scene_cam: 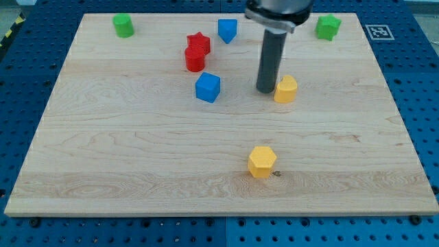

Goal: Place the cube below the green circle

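Yellow hexagon (262,161) lies apart; my tip (266,90) touches yellow block (286,89)

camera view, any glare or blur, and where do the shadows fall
In the camera view, lighting is even and soft, with no strong glare on the board; blocks look sharp; my tip, just left of the upper yellow block, casts only a faint shadow at its base; the blue cube has a slight shadow underneath.
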